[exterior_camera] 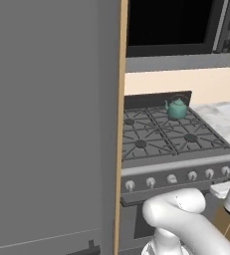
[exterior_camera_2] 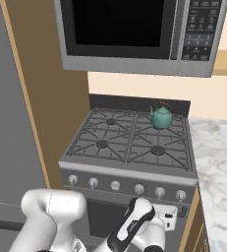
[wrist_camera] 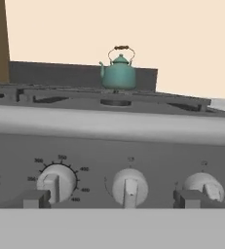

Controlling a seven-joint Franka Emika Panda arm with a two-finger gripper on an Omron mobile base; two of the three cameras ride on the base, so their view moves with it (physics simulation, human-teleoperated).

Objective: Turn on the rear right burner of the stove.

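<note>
On my far left a tall grey panel (exterior_camera: pixel 47 124) with a tan wooden edge fills the left base view and cuts off the left side of the stove (exterior_camera: pixel 178 167); what the panel belongs to I cannot say. In the right base view the stove (exterior_camera_2: pixel 129 172) shows whole: four burners under dark grates, a black back rail, six silver knobs along the front.

My pincer (wrist_camera: pixel 112 198) hangs low in front of that knob row, facing it, jaws spread as wide as they go and gripping nothing. Its left fingertip (wrist_camera: pixel 35 198) sits before the big dial with numbers (wrist_camera: pixel 57 181), its right fingertip (wrist_camera: pixel 188 198) just left of the next knob (wrist_camera: pixel 205 186), and a plain knob (wrist_camera: pixel 129 187) stands between the two tips. Another knob is cut off at the left edge. The small marks above the knobs are too faint to read.

In the base views my elbow and forearm cover the oven door, and the pincer is hard to pick out.

The rear right burner (exterior_camera_2: pixel 160 124) is at the back right of the cooktop, against the rail. A teal kettle (exterior_camera_2: pixel 161 117) stands on it and hides the cap; from the hand view the kettle (wrist_camera: pixel 119 72) rises over the grate line, burner unseen beneath. Above, the microwave (exterior_camera_2: pixel 134 34) is cropped at the top. Marble counter (exterior_camera_2: pixel 218 157) runs off to the right.
</note>
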